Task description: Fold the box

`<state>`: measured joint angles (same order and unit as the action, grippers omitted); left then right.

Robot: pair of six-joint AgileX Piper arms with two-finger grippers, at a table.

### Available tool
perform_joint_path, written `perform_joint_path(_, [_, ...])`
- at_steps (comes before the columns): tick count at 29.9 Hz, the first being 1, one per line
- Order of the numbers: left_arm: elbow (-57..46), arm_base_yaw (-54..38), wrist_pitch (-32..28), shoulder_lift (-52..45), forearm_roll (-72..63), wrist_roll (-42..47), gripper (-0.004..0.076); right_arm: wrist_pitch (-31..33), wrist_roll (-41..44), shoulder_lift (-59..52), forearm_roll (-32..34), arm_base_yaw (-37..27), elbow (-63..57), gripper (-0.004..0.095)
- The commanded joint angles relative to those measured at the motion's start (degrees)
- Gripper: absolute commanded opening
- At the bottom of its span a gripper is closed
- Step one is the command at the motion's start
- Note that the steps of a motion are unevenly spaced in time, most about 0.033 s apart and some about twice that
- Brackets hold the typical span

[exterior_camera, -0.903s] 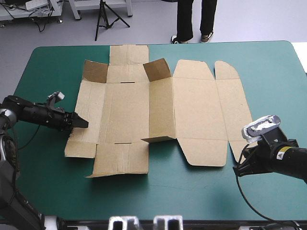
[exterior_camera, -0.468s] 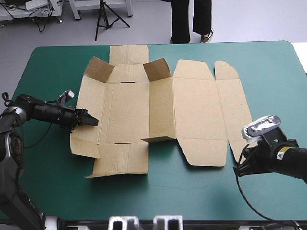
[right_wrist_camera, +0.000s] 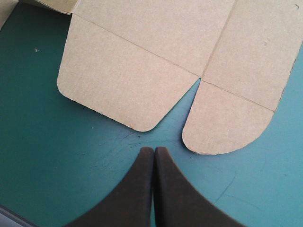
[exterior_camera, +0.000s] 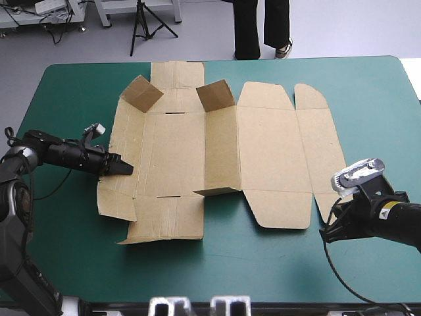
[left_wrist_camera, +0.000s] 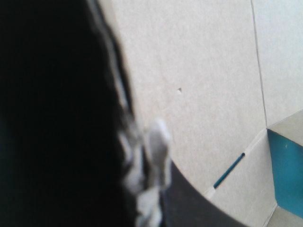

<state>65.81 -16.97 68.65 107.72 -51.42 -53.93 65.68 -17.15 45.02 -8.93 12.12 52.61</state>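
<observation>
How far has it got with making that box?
Early on. Done: two small far flaps stand up, but the box lies mostly flat. In hand: the left gripper is at the left side panel, which looks tilted up. Left: the right gripper sits shut over the teal-green cover by the rounded lid flaps; walls and tucks remain.

left gripper [exterior_camera: 126, 168]: a black blur in its wrist view; hold on the box [exterior_camera: 263, 151] unreadable
box: cut off in both wrist views
</observation>
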Motion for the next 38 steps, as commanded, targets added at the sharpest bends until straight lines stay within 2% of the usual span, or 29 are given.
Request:
perform_joint_path(1, [1.6,1.2,6.0,-3.8,-8.1,-2.8,-0.0006,-2.4,-0.3,-0.2,-0.8,0.0,1.1,-0.0018])
perform_joint_path(4, [3.9,3.1,6.0,-5.3,-9.7,-2.7,-0.0006,-2.7,-0.3,-0.2,-0.4,0.0,1.1,-0.0018])
perform_joint_path(8, [10.0,8.0,6.0,-8.9,-2.1,-2.9,-0.0006,-4.9,-0.3,-0.2,-0.3,0.0,1.1,-0.0018])
perform_joint_path(20, [44.6,27.3,5.6,-18.1,26.2,-2.8,-0.0007,-17.7,-3.1,-0.2,-0.3,0.0,4.3,-0.0018])
perform_joint_path(23, [50.1,31.9,5.6,-18.5,34.9,-2.8,-0.0008,-18.6,-3.1,-0.1,-0.3,0.0,7.6,-0.0018])
perform_joint_path(32, [48.7,45.1,2.3,-18.5,56.3,-1.8,-0.0008,-18.2,-3.3,3.3,0.5,0.0,21.3,-0.0018])
perform_joint_path(38, [45.3,56.6,-3.5,-18.5,75.7,5.9,-0.0008,-16.1,-3.3,7.3,2.1,0.0,29.3,-0.0018])
